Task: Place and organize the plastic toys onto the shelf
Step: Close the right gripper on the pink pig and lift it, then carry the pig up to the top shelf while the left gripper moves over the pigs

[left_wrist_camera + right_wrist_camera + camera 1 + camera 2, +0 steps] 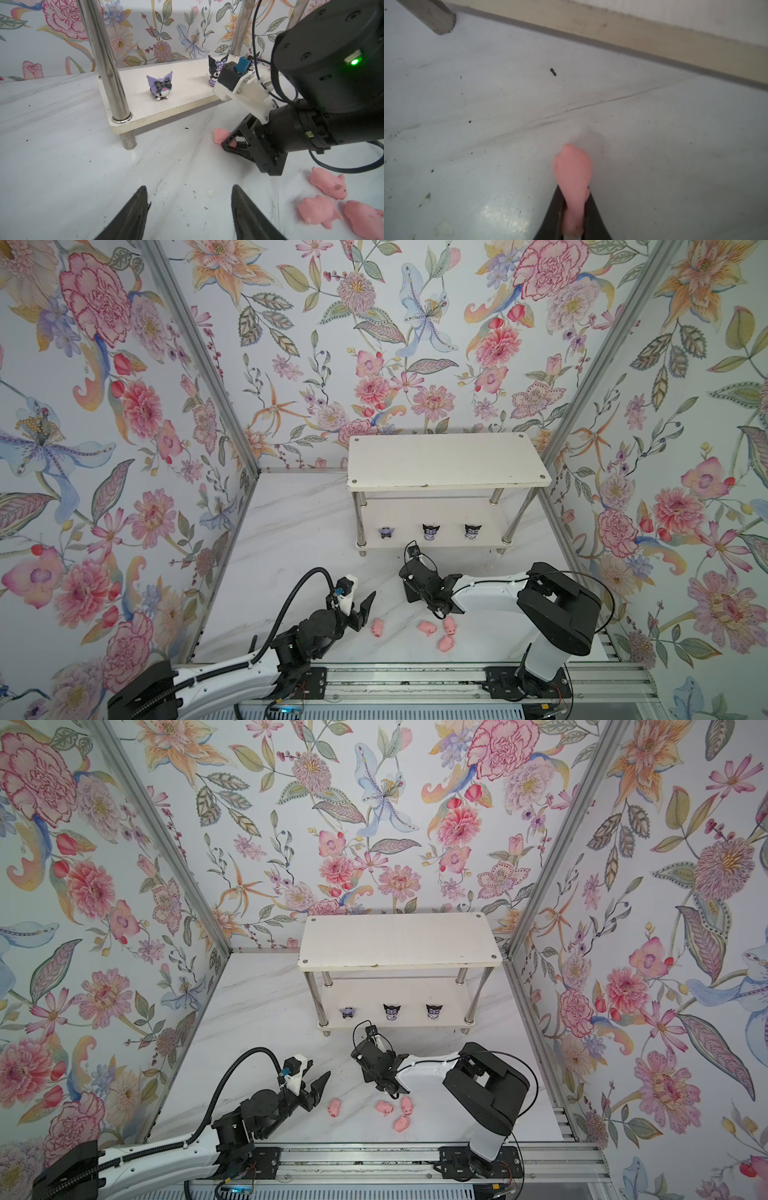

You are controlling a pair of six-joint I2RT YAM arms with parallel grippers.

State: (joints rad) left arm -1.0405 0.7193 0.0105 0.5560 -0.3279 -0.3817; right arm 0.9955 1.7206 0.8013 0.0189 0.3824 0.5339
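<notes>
Though it hides overhead, right gripper [574, 188] pinches pig [572, 166].

Rear of held pig [573, 172] hidden between right fingers [550, 218]; middle figurine [215, 69] partly masked by right wrist camera [232, 75].

Shelf [446, 462] top board bare, open from above. Lower tier: 3 figurines [431, 532] in a row near front edge, gaps btwn; chrome legs [358, 514] at corners. Right arm [490, 591] w/ pig [572, 166] low just in front of it. 4 loose pigs [427, 627] btwn arms. Tabletop [291, 531] left of shelf bare.
</notes>
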